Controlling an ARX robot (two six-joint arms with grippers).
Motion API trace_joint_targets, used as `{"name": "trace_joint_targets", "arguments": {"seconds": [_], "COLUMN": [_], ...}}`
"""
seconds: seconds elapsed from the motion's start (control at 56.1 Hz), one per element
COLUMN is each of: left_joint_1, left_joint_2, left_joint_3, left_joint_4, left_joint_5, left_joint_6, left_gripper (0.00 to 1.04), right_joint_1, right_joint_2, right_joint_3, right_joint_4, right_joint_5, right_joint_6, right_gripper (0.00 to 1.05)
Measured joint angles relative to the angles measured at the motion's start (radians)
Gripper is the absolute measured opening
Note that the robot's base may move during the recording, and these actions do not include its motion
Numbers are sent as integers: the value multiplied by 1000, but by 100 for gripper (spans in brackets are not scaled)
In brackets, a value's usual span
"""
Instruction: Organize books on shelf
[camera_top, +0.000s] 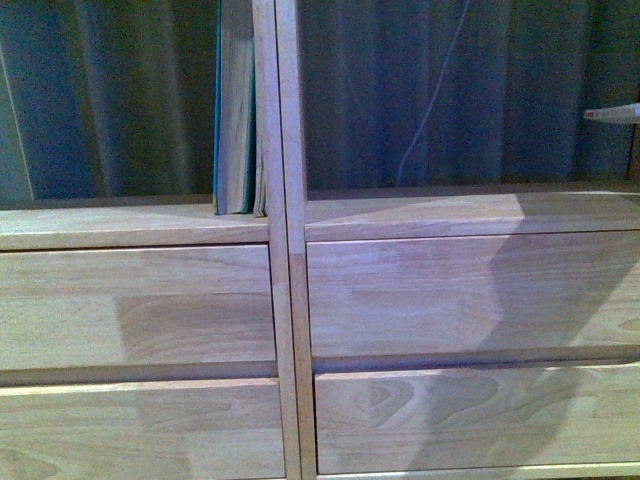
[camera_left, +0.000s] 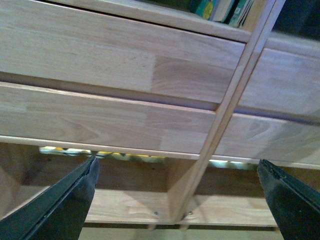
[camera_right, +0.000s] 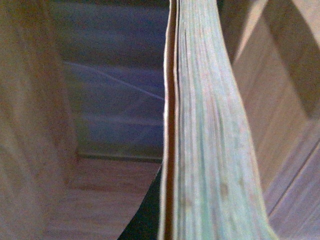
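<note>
Yellowed pages (camera_right: 210, 140) are seen close up; the right claw's state cannot be told; the left claw (camera_left: 177, 197) is spread, empty, before drawer fronts (camera_left: 125, 65); the teal book (camera_top: 235, 110) is stood upright against the shelf post (camera_top: 283, 200).

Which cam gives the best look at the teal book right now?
Front view: the teal book stands upright in the left compartment against the vertical post, cover edge and pages both visible. Right wrist view gives only a blurred close-up of page edges. Left wrist view catches just its bottom end.
</note>
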Motion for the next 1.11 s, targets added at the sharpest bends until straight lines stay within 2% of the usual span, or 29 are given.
{"name": "trace_joint_targets", "arguments": {"seconds": [0.178,0.303,0.428,0.589,0.713,0.874,1.017,1.106], "left_joint_1": [147,166,87,-16,-113,-238,-365,-409], "left_joint_2": [234,481,695,909,1065,1129,1127,1126], "left_joint_3": [140,342,611,898,1115,1239,1260,1259], "left_joint_4": [159,248,263,201,219,208,182,185], "left_joint_5": [169,304,338,348,399,399,365,359], "left_joint_6": [-126,-293,-373,-426,-517,-528,-466,-457], "left_gripper": [98,98,98,98,98,98,98,98], "right_joint_1": [0,34,113,178,201,233,273,282], "right_joint_2": [-65,-131,-196,-237,-252,-278,-352,-401], "right_joint_3": [4,11,40,102,116,78,5,-53], "right_joint_4": [14,22,34,42,67,135,147,174], "right_joint_5": [-68,-150,-238,-266,-281,-323,-351,-362], "right_joint_6": [17,12,-65,-142,-160,-167,-217,-224], "right_gripper": [7,7,7,7,7,7,7,7]}}
